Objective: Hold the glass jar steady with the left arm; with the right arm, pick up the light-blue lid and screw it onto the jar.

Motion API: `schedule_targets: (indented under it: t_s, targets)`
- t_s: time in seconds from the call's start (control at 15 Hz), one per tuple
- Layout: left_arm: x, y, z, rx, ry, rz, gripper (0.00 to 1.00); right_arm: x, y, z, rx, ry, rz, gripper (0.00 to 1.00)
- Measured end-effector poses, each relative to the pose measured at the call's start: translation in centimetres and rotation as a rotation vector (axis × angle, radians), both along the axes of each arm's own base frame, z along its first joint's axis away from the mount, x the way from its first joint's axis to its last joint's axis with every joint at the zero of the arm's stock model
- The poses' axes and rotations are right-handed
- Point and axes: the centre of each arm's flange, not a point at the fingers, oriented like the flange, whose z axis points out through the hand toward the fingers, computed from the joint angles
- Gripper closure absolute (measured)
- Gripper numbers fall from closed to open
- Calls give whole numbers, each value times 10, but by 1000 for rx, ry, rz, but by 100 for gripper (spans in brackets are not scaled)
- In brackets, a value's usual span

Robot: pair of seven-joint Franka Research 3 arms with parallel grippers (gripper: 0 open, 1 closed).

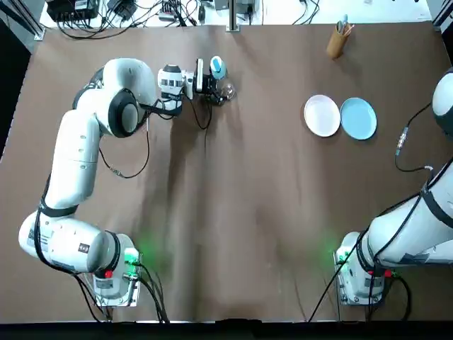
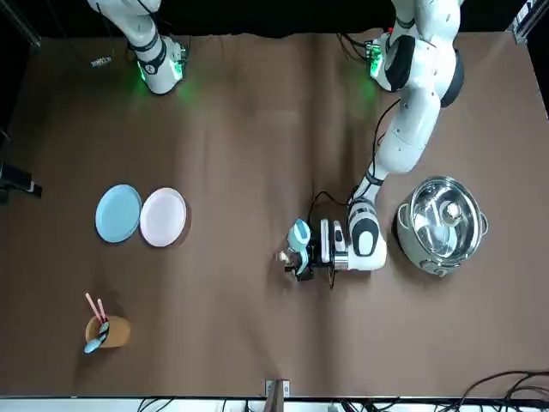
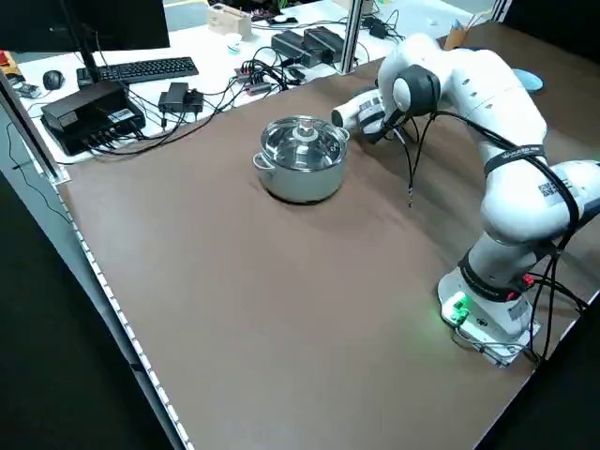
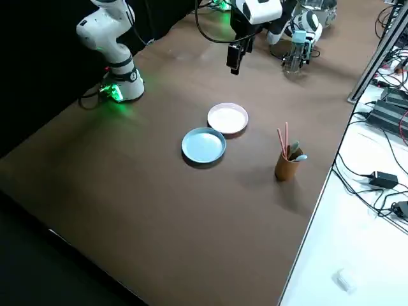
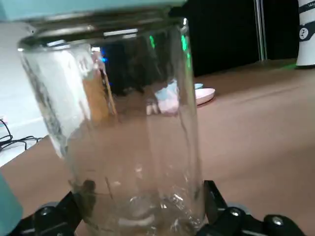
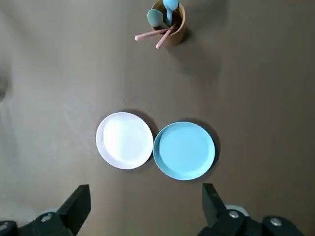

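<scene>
So, I read this as the bracing step. The left tool (image 1: 211, 86) is reached out flat to the far side of the worktop (image 1: 248, 212). Its fingers are clamped low on the glass jar (image 5: 133, 132), one on each side of the base in the left wrist view. The jar stands upright there, near the back edge.

The light-blue lid (image 1: 216, 67) is not lying apart on the worktop. From the right side and left wrist views it looks to sit on the jar's mouth, though I cannot tell whether it is threaded on or only resting.

The right tool (image 6: 145, 194) is well away from it. It hangs high over the other half of the worktop, fingers spread wide with nothing between them, looking straight down at the white plate (image 6: 124, 140) and the blue plate (image 6: 184, 150).

My judgement is that the right arm's part has not begun. The next move calls for a long traverse across to the jar. I would come in from above to stay clear of the left arm, then close squarely on the lid's rim before turning it.

As for containers, the jar is empty. A brown cup (image 6: 170, 24) holds pink and light-blue utensils (image 6: 155, 18). The two plates lie side by side, both bare. A steel pot (image 2: 442, 225) sits just beside the left arm with its cover (image 2: 446, 213) on, but the cover is clear glass and the pot looks empty.
</scene>
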Motion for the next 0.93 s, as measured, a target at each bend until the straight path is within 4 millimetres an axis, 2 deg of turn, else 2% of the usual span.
schedule_targets:
  t_s: [0.47,0.93]
  targets:
    - [0,-11,11,10,-20,-7,0,0,0,-1,-1,2,1,0]
    - [0,-9,10,17,-19,-2,0,0,2,-2,-2,5,3,0]
